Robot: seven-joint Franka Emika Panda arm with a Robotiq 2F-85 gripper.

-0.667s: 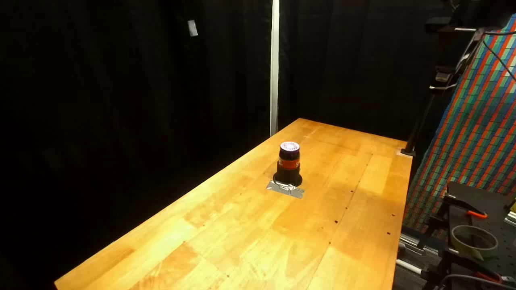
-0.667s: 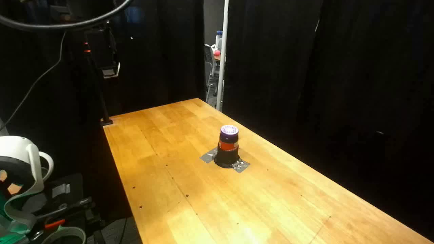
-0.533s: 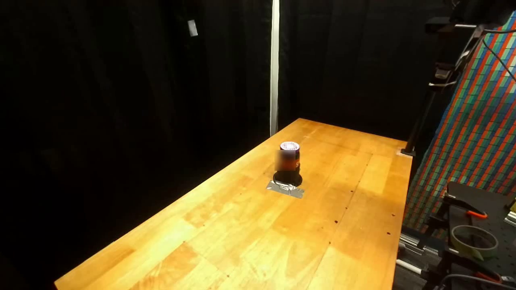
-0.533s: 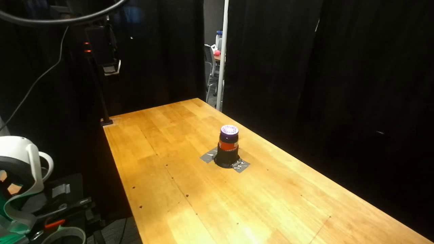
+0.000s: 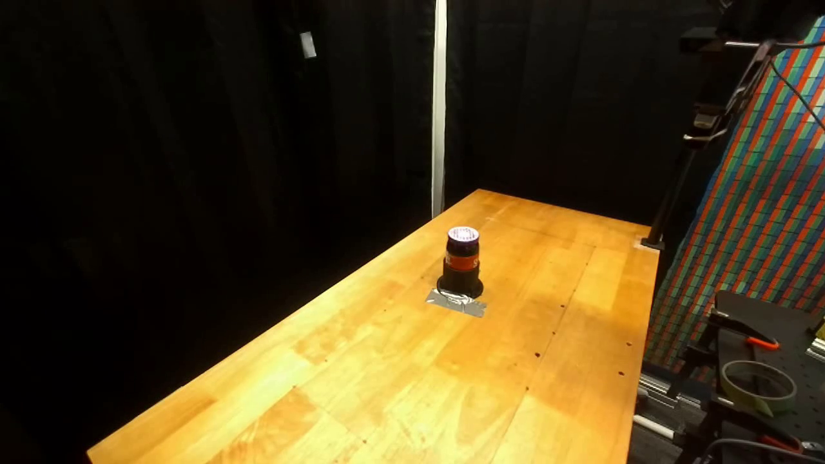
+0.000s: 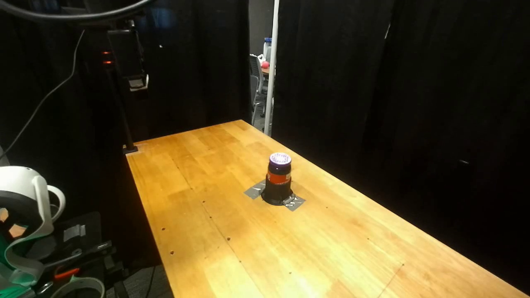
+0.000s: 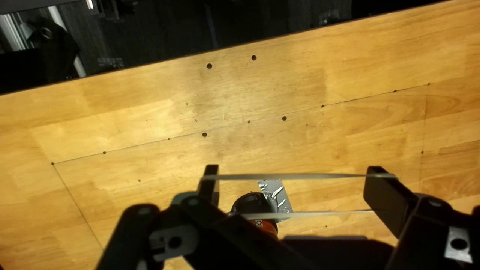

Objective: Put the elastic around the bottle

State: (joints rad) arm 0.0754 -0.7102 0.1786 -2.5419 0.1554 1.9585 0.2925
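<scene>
Spread wide, the gripper (image 7: 294, 183) held a thin, pale elastic (image 7: 292, 176) stretched around its two fingers (image 7: 388, 198). Well apart from it, the small, dark bottle (image 5: 463, 261) stood straight up on the wooden table (image 5: 399, 386), with silver tape (image 5: 456, 303) stuck down at its foot.

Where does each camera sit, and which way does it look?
In an exterior view: above an end of the table, facing down along it, chair beyond; dark hardware upper left, probably the robot's.
In an exterior view: above an end, facing along it, striped sheet at right; dark hardware upper right, probably the robot's.
Wrist view: over the table, facing down past the open gripper stretching the elastic.
Shared: all three show table and bottle; the exterior cameras seemingly look in from opposite ends.
</scene>
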